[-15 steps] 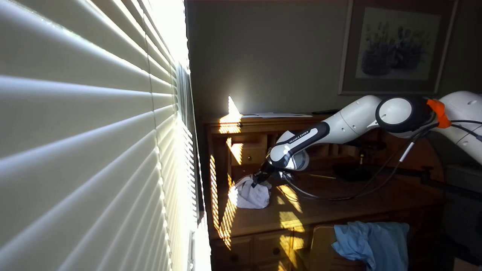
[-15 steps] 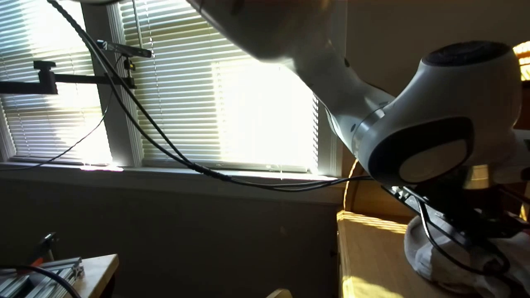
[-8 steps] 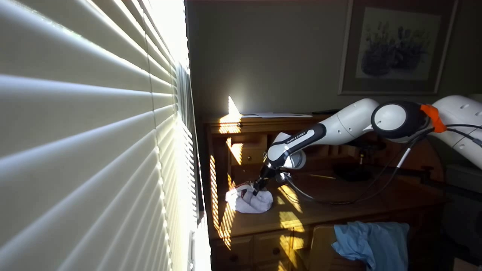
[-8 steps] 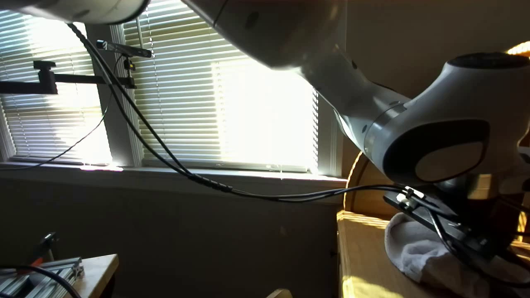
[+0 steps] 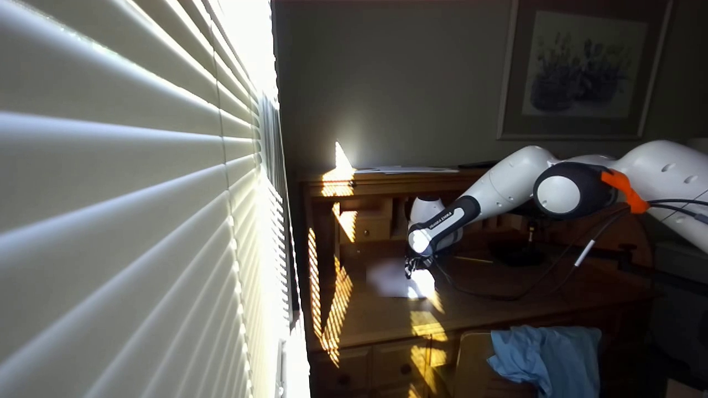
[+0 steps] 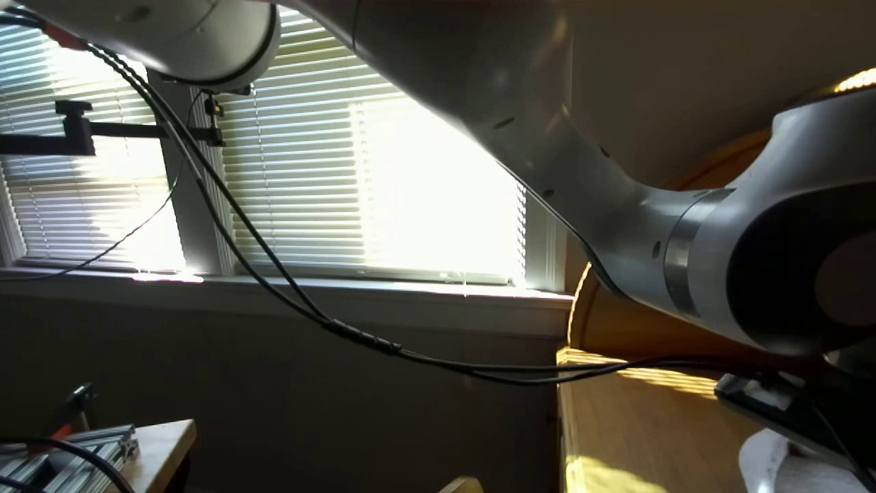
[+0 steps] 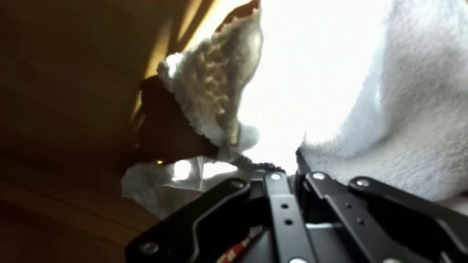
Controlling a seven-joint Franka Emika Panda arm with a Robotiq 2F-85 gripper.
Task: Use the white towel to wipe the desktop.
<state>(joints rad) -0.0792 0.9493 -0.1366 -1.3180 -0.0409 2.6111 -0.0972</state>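
Observation:
The white towel [image 5: 390, 281] is bunched on the wooden desktop [image 5: 381, 323], partly in bright sun. My gripper [image 5: 410, 270] is at its upper right side and is shut on it. In the wrist view the towel [image 7: 424, 109] spreads ahead of and beside the black fingers [image 7: 290, 170], which are close together with fabric at their tips. Strong glare hides part of the cloth. In an exterior view only a piece of the towel [image 6: 787, 469] shows at the lower right, beneath the wrist; the fingertips are hidden there.
A hutch with small drawers [image 5: 368, 228] stands behind the desktop. A pencil [image 5: 473, 259] and a dark lamp base [image 5: 517, 254] lie farther right. A chair with a blue cloth [image 5: 547, 354] stands in front. Window blinds [image 5: 166, 221] are close by. Arm cables [image 6: 438, 363] hang in a loop.
My gripper first moves slightly toward the desk's front, then right, away from the window, with the towel dragged along. The towel now reaches into the sunlit strip.

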